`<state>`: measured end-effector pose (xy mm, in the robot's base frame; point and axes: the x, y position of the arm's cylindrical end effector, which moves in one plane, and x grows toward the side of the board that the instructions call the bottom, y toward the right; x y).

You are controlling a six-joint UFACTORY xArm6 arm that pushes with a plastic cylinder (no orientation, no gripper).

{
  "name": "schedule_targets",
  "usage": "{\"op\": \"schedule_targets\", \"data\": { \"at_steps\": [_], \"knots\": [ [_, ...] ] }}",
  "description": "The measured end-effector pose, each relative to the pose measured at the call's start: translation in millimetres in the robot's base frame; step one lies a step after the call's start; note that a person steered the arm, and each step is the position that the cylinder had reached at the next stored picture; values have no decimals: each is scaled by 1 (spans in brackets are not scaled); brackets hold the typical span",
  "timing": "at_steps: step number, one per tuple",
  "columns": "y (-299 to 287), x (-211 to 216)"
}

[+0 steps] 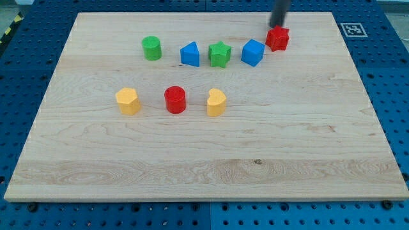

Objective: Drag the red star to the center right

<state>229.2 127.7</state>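
Eight small blocks sit on the pale wooden board point(204, 153): two red, two blue, two green, two yellow. The red star block point(277, 38) lies near the view's top right, just right of the blue cube point(253, 52). My tip point(277, 25), a bare dark rod with nothing to grip, touches the star's top edge.

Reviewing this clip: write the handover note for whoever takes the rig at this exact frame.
My tip: at the top edge of the red star, touching or nearly so.
Red star: near the board's top right, just right of the blue cube.
Done: tip positioned behind the star.
Left: the whole drag toward the view's bottom and right, to the center right; the star is not there yet.
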Motion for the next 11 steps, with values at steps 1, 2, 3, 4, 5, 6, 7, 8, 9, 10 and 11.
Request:
{"op": "schedule_targets", "data": {
  "at_steps": [1,2,3,4,5,6,7,8,9,10,11],
  "knots": [
    [-24,-2],
    [-27,27],
    [-19,42],
    [-4,42],
    [1,42],
    [16,42],
    [35,42],
    [44,47],
    [46,66],
    [55,98],
    [69,135]
  ]
}}
